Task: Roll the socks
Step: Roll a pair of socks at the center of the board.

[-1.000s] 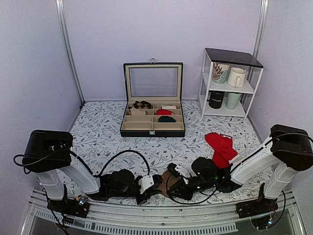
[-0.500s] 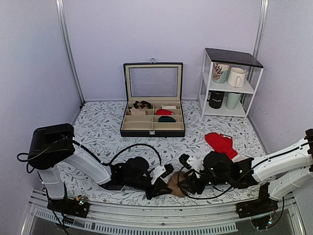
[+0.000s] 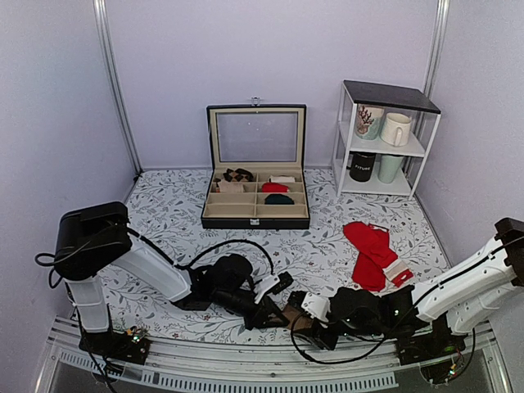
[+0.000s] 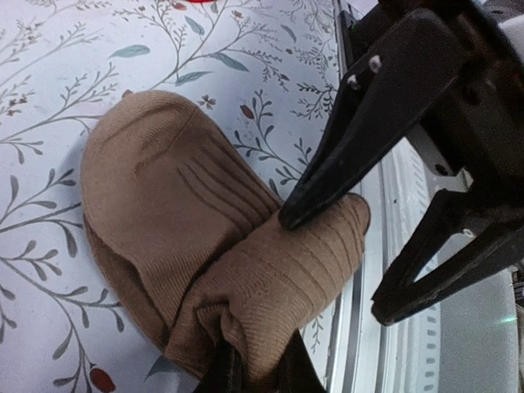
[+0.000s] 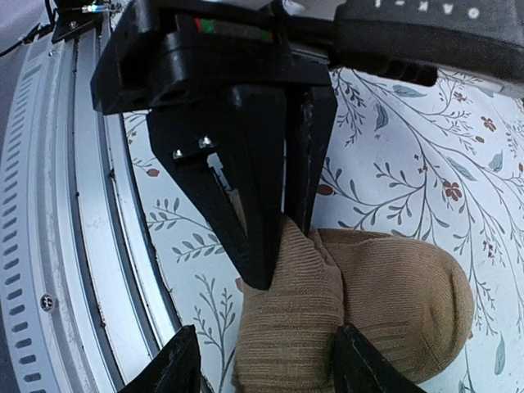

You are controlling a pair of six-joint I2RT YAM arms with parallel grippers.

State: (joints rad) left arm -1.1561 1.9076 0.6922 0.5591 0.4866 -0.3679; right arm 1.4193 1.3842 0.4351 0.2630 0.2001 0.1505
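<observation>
The tan-brown ribbed socks [image 4: 188, 246] lie bunched and partly rolled on the floral table near its front edge, and show small in the top view [image 3: 292, 314]. My left gripper [image 4: 255, 372] is shut on a fold of their cuff end. My right gripper [image 5: 264, 348] is open and straddles the rolled end of the socks [image 5: 286, 327] from the opposite side. In the left wrist view one of the right gripper's fingers [image 4: 352, 139] rests its tip on the knit. The two grippers meet tip to tip, with the left gripper [image 3: 274, 309] just left of the right gripper [image 3: 306, 319].
Red socks with a white tag [image 3: 372, 250] lie to the right behind the right arm. A black compartment box [image 3: 255, 219] with its lid up stands at the back centre and holds small rolls. A white shelf [image 3: 348, 135] with mugs stands back right. The metal rail [image 3: 246, 372] runs just in front of the socks.
The right gripper has opened and moved a little to the right around the socks. The left arm has carried the socks a little to the right, still shut on them.
</observation>
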